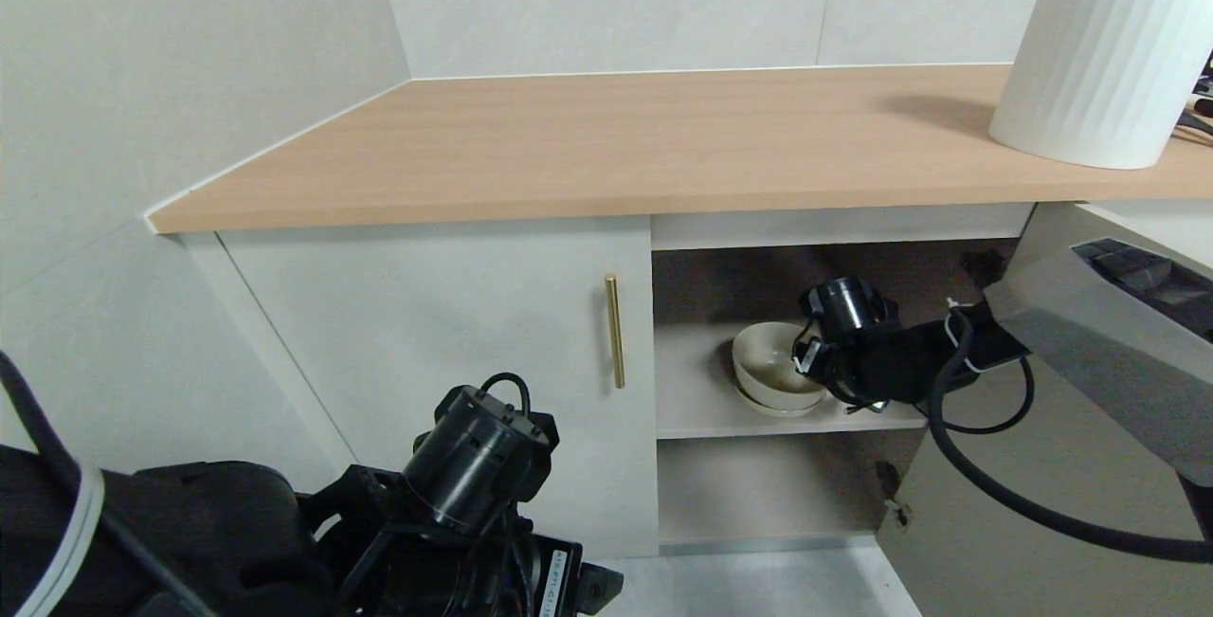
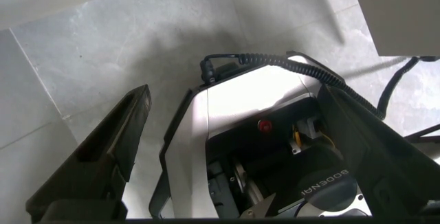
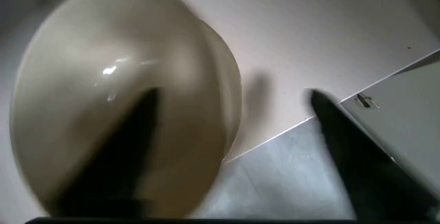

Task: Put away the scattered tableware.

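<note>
A cream bowl point(image 1: 769, 366) sits nested in a second one on the middle shelf point(image 1: 701, 408) of the open cabinet. My right gripper point(image 1: 813, 359) is inside the cabinet at the bowl's right side. In the right wrist view the right gripper point(image 3: 232, 100) is open. One of its fingers point(image 3: 124, 148) lies over the inside of the bowl point(image 3: 103, 66) and the other is outside its rim. My left arm point(image 1: 474, 456) hangs low in front of the closed door. The left gripper point(image 2: 235, 93) is open and holds nothing, with floor beyond it.
The wooden countertop point(image 1: 569, 143) carries a tall white ribbed container point(image 1: 1109, 48) at its right end. The left cabinet door with a brass handle point(image 1: 615, 331) is closed. The right door point(image 1: 995, 513) stands swung open. A lower shelf point(image 1: 758, 494) lies below the bowls.
</note>
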Available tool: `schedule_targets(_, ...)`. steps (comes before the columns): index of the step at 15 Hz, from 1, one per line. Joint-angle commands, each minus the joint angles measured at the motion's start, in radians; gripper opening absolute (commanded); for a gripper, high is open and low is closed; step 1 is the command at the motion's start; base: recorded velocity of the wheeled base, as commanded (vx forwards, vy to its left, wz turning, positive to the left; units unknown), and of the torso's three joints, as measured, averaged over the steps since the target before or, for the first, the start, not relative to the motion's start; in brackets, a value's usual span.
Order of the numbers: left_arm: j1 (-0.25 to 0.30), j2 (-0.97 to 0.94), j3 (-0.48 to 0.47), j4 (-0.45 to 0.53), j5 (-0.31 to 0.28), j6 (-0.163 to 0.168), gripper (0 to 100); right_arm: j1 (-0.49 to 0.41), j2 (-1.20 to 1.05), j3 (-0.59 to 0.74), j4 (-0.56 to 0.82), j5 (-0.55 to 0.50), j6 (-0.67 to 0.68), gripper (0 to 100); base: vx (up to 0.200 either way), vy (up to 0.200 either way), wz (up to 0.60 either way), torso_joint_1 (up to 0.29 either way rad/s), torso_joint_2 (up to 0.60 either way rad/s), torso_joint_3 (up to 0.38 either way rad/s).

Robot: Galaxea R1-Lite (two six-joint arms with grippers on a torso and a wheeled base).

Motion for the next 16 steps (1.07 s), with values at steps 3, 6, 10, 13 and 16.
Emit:
schedule_targets(3,0.000,-0.003,0.000,0.000,0.000,-0.001,100,0.001,-0.016,0.006,0.003,0.000,0.000,100,0.000,0.000,0.00,0.000,0.00,0.000)
schedule_targets(6,0.011,-0.042,-0.003,-0.001,0.019,0.001,100,0.017,-0.077,0.033,0.078,0.024,0.001,100,0.000,0.000,0.00,0.000,0.00,0.000)
schedule_targets(10,0.067,-0.212,-0.002,0.005,0.036,0.013,100,0.063,-0.292,0.161,0.190,0.133,-0.017,100,0.000,0.000,0.00,0.000,0.00,0.000)
schedule_targets(13,0.083,-0.389,0.003,0.050,0.048,0.048,100,0.113,-0.534,0.299,0.304,0.230,-0.103,100,0.000,0.000,0.00,0.000,0.00,0.000)
schedule_targets(16,0.162,-0.522,0.052,0.077,0.045,0.116,100,0.206,-0.842,0.424,0.404,0.259,-0.201,100,0.000,0.000,0.00,0.000,0.00,0.000)
